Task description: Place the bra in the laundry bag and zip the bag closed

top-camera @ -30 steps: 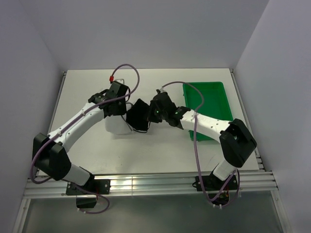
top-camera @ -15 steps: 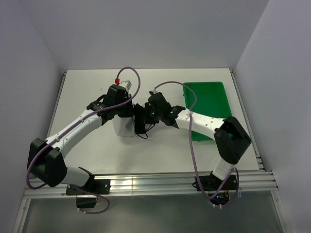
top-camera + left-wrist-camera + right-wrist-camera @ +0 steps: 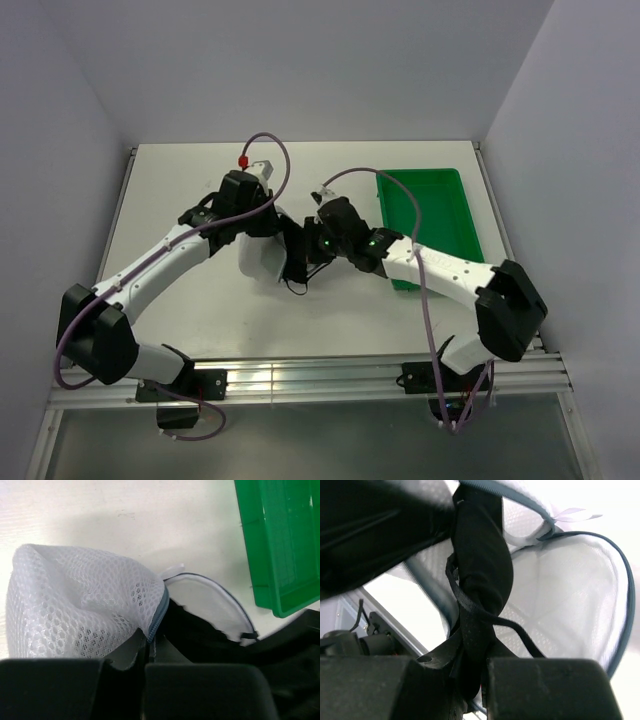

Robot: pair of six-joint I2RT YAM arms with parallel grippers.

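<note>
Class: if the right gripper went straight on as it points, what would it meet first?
Likely the right gripper pushes its held bra into the laundry bag's inner mesh; depth is unclear.

The left arm (image 3: 152, 262) and right arm (image 3: 440, 265) have white links between bulky black joints. A purple cable (image 3: 265, 137) loops along each; the left one carries a red connector (image 3: 243, 160). Green lights (image 3: 325, 241) glow on the right wrist. The left gripper (image 3: 131, 672) and right gripper (image 3: 449, 670) have broad matte black fingers.

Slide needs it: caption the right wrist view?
Right end effector holds the black bra at the mouth of the open mesh laundry bag.
</note>
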